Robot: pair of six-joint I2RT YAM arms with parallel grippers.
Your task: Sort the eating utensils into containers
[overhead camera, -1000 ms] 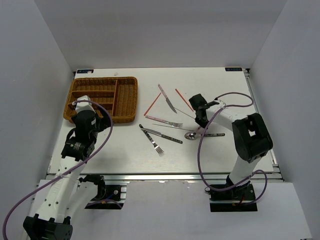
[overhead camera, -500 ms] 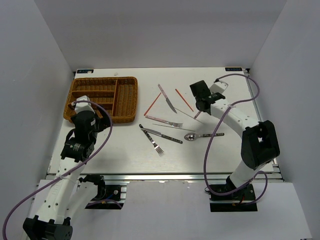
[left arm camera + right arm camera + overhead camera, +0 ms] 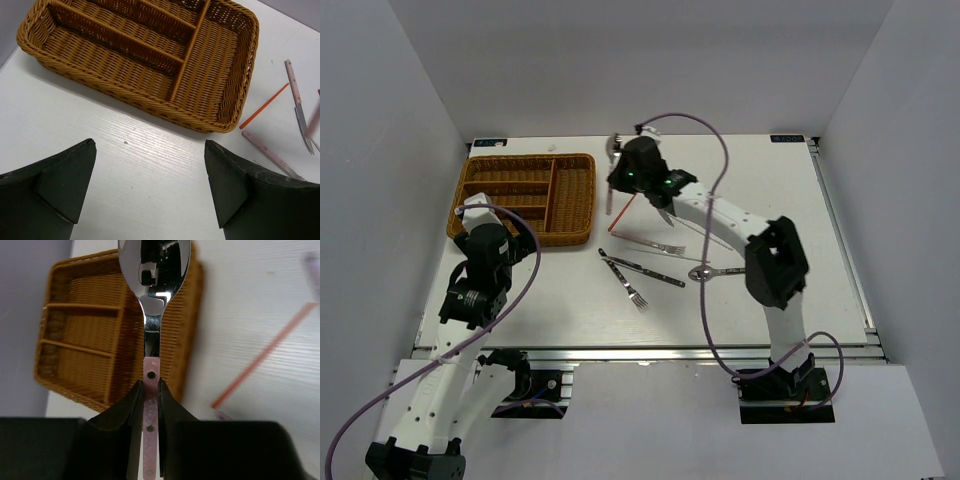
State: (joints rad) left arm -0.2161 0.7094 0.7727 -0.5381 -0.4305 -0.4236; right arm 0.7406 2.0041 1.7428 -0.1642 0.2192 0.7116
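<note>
**Q:** Where is the spoon, and what is holding it?

**A:** The right gripper (image 3: 150, 390) pinches a pink-handled spoon (image 3: 154, 270) by its handle, with one finger pressed to each side. The spoon hangs in the air just to the right of the wicker cutlery tray (image 3: 525, 157). It is not yet above the end compartment (image 3: 175, 330), which runs crosswise to the three long slots. The overhead view blurs the spoon, so its height above the table is hard to judge.

**Q:** How should it be put down well?

**A:** It probably helps to keep the spoon in line with that compartment and bring the bowl clear inside the right wall. The arm would then lower it close to the weave before the fingers part. Released high or askew, it could end up bridging the rim or a divider.

**Q:** Which way does it point?

**A:** It points straight out from the fingers, bowl leading and handle end back between the jaws. In the wrist view its long axis runs roughly along the end compartment, parallel to the tray's right wall.

**Q:** And the other arm?

**A:** The left gripper (image 3: 150, 172) hovers over the white table (image 3: 140, 145) beside the tray's near wall. Its fingers are spread wide and it holds nothing. A red-orange chopstick (image 3: 265, 357) lies on the table just outside the tray.
</note>
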